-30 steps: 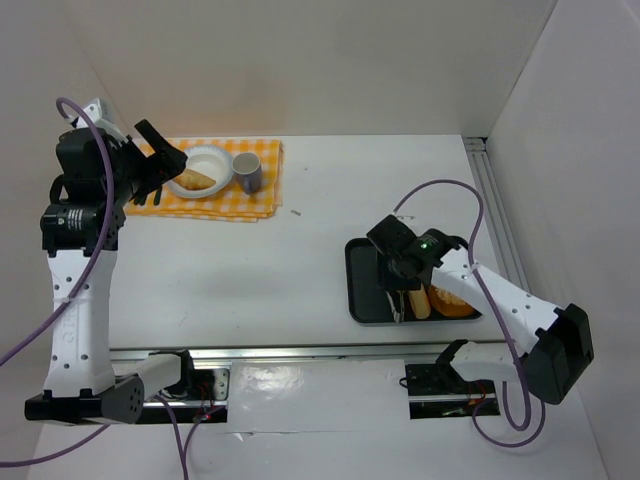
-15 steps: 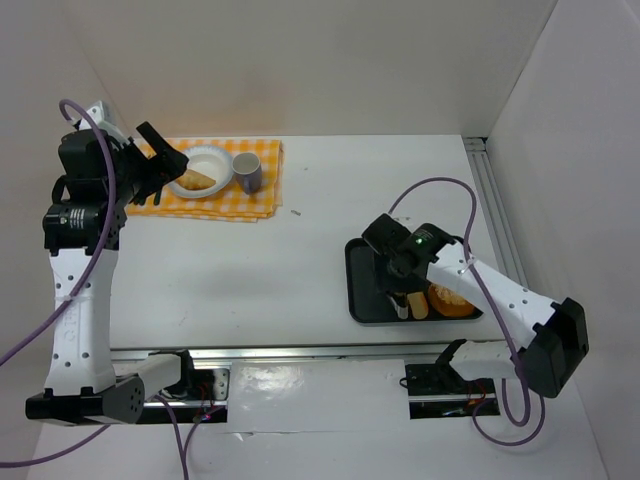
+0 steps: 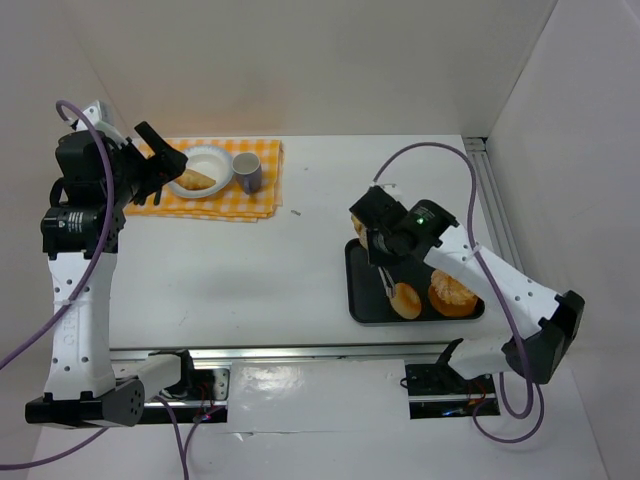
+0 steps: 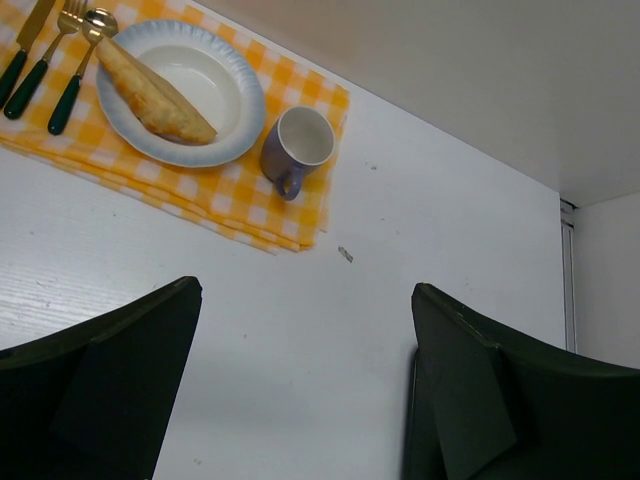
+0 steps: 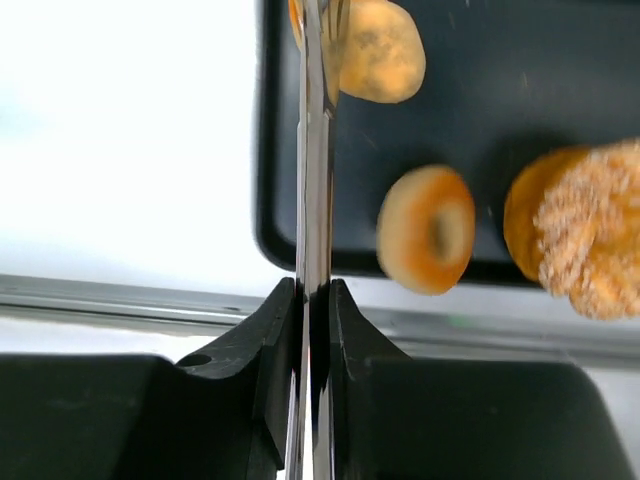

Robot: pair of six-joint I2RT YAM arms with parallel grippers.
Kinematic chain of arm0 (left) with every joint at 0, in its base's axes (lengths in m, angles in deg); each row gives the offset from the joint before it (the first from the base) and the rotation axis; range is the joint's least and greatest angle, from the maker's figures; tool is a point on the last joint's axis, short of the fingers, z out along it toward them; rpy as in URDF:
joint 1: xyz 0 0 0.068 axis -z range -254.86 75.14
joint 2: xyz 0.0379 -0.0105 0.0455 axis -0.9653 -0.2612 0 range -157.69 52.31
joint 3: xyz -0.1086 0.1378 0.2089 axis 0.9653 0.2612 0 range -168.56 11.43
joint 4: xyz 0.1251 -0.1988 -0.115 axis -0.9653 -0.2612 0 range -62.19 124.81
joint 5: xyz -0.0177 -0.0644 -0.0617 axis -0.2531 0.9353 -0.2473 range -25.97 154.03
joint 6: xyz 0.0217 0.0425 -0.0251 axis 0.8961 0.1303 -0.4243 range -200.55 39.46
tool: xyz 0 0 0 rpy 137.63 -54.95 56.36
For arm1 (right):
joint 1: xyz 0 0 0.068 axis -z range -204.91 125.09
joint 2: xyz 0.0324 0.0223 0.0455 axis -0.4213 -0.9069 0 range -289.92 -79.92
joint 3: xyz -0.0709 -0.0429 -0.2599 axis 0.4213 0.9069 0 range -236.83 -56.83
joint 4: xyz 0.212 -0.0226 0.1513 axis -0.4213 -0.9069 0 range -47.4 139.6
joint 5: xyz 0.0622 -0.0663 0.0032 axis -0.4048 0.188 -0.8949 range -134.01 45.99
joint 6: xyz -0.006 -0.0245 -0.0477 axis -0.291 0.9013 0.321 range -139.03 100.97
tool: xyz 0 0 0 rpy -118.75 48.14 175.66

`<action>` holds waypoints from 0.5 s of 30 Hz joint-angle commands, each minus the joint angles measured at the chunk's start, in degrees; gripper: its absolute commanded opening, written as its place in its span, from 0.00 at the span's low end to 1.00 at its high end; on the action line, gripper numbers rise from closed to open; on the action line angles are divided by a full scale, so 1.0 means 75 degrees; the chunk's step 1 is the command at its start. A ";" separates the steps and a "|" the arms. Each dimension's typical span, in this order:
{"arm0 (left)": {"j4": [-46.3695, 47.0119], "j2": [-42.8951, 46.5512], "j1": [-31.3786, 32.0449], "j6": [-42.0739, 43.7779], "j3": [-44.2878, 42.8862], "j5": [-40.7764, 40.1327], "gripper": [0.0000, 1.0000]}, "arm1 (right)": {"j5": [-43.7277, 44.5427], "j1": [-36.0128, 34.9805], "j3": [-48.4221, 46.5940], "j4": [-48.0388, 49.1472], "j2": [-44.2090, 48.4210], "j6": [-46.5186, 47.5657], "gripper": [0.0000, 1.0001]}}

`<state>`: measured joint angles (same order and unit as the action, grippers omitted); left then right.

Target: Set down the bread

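Right wrist view: right gripper [image 5: 310, 292] clamps thin metal tongs [image 5: 312, 150], a golden-brown bread roll [image 5: 378, 50] at their tip over the black tray [image 5: 560, 60], 4 o'clock. Left gripper [image 4: 300, 380] gapes wide; second roll [image 4: 155, 90] on white plate [image 4: 245, 120], 10 o'clock.

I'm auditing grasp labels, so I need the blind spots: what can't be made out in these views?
Right wrist: the tongs in the right gripper and the bread roll at their tips run off the top edge, so the pinch is unclear.
Top external: that gripper hides most of the roll.
Right wrist: the sugared cake is blurred and cut by the right edge.
Left wrist: the cutlery is clipped by the top-left corner.
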<state>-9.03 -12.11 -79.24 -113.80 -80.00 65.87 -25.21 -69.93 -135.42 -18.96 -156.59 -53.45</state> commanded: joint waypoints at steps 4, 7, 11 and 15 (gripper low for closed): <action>0.0302 0.0024 -0.0119 -0.0043 -0.0054 0.0105 1.00 | 0.0107 -0.0232 -0.1893 0.1750 -0.0640 0.0907 0.06; 0.0220 0.0023 -0.0188 -0.0043 -0.0206 0.0105 1.00 | -0.0211 -0.0314 -0.3051 0.3195 -0.1682 0.1505 0.06; 0.0138 0.0023 -0.0259 -0.0124 -0.0289 0.0036 1.00 | -0.0831 -0.0385 -0.4787 0.4627 -0.3646 0.2418 0.06; 0.0055 0.0094 -0.0259 -0.0125 -0.0289 0.0105 1.00 | -0.1651 -0.0385 -0.6816 0.5424 -0.5416 0.2923 0.04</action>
<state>-9.57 -12.11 -80.84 -113.98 -80.07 65.87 -32.66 -72.38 -179.24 10.07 -191.51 -37.29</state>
